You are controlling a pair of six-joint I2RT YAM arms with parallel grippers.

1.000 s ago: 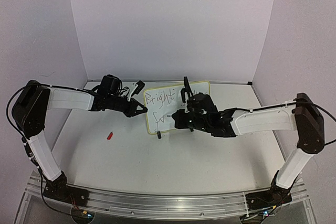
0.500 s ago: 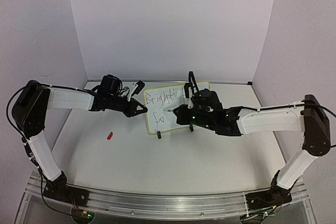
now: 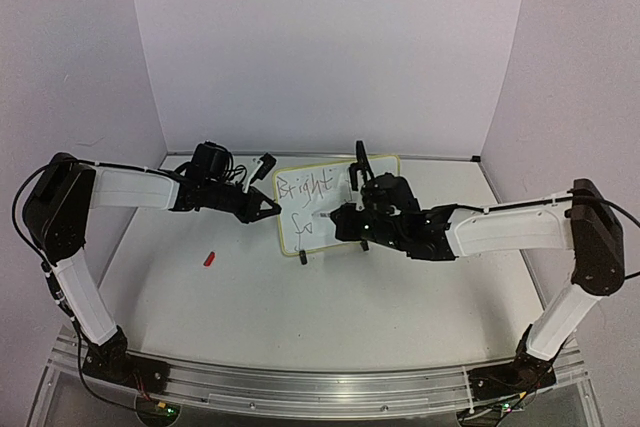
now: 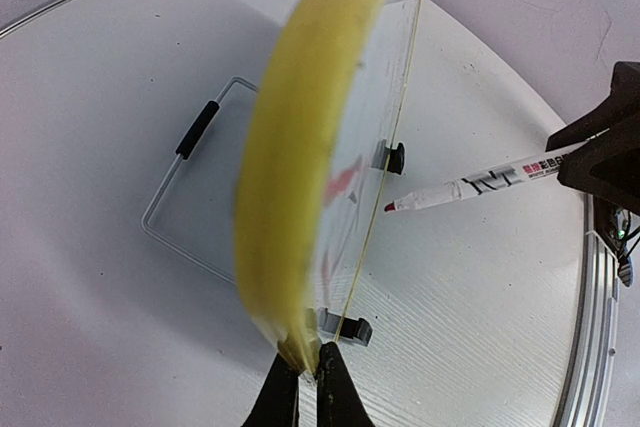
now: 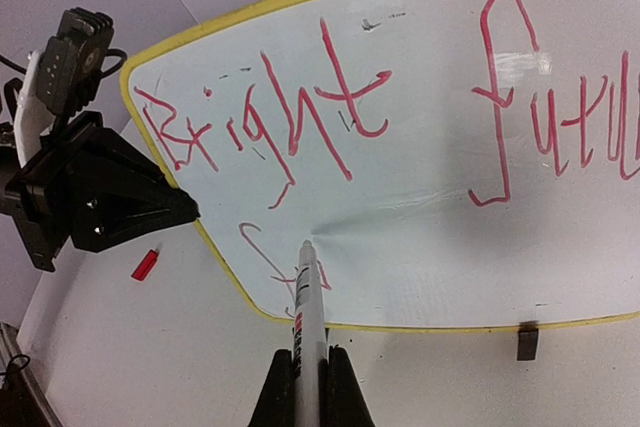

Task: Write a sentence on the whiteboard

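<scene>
Red sentence (image 5: 335, 97): second line barely begun.
Whiteboard (image 3: 318, 169): upright, centre of top view.
Left fingers (image 4: 278, 402): pinching its yellow rim.
Right fingers (image 5: 275, 397): clamped on marker (image 5: 308, 307).
Advice: light tip pressure, board braced.

the white table (image 3: 330, 307) bears the standing whiteboard (image 3: 290, 209) and a small red cap (image 3: 209, 258) left of it.
</scene>
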